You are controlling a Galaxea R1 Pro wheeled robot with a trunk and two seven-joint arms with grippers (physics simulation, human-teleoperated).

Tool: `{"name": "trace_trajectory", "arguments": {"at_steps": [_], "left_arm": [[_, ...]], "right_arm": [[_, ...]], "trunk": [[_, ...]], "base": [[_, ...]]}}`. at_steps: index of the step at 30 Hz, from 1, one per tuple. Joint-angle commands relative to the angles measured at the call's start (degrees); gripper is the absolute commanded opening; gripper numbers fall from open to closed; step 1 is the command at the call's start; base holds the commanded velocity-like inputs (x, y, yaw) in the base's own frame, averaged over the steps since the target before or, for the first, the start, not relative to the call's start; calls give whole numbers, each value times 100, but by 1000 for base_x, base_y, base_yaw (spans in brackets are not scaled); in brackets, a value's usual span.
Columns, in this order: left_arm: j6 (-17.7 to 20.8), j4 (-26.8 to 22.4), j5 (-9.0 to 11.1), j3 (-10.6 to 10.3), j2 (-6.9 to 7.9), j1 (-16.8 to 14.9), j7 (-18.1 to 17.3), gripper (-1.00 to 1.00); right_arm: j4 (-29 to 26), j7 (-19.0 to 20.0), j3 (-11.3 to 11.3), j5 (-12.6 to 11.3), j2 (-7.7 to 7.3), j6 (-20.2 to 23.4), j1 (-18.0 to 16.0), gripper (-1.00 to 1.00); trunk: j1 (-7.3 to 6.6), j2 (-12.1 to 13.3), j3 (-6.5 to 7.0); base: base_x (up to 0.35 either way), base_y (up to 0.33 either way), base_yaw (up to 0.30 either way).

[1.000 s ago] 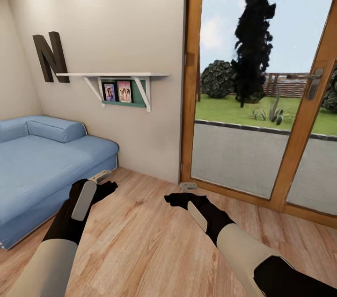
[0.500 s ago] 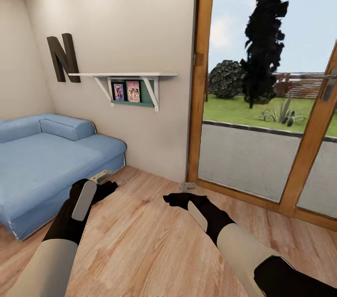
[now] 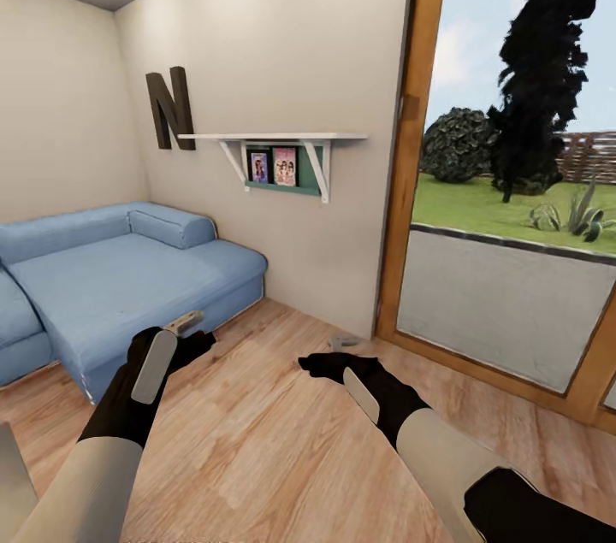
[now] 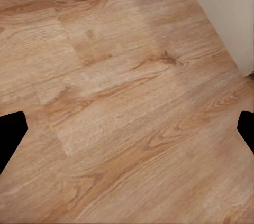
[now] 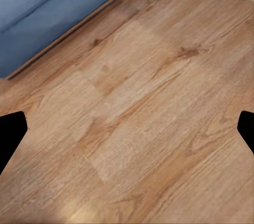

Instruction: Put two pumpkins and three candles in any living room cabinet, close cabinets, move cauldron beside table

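Observation:
The pumpkins, candles, cabinet and cauldron are out of view. In the head view my left gripper (image 3: 186, 326) hovers over the wooden floor (image 3: 257, 440) near the corner of a blue sofa (image 3: 128, 269). My right gripper (image 3: 342, 344) is held low over the floor near the door frame. In the left wrist view the gripper (image 4: 127, 131) is open, its dark fingertips (image 4: 10, 135) wide apart over bare planks. The right gripper (image 5: 127, 129) is open too, with floor and the sofa's base (image 5: 47, 18) beyond it.
The blue sofa fills the left side against the beige wall. A white wall shelf (image 3: 274, 137) with small pictures and a dark letter N (image 3: 171, 109) hang above it. A wood-framed glass door (image 3: 412, 141) to a garden stands at the right.
The whole view has shifted: the camera has turned left, so the sofa, shelf and door frame sit further right. Both arms hold the same pose in the picture.

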Motion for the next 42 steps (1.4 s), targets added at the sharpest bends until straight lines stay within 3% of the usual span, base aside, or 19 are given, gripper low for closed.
{"name": "trace_trajectory", "arguments": {"at_steps": [1,17,42], "left_arm": [[11,-7,59,-1,1,-3,53,100],[12,-7,59,-6,-2,-3,54,100],[11,-15,27,-122,-7,-3,62,100]], "right_arm": [[-3,3,17,-11,-2,18,-5,100],[-3,16,5,-15,-2,9,-5,100],[-5,17,-2,-16,-2,9,-6,100]], "trunk": [[-1,-3,-6],[-1,-3,-6],[-1,-3,-6]], "base": [[-3,5,133],[-92,104,14],[11,72,0]]}}
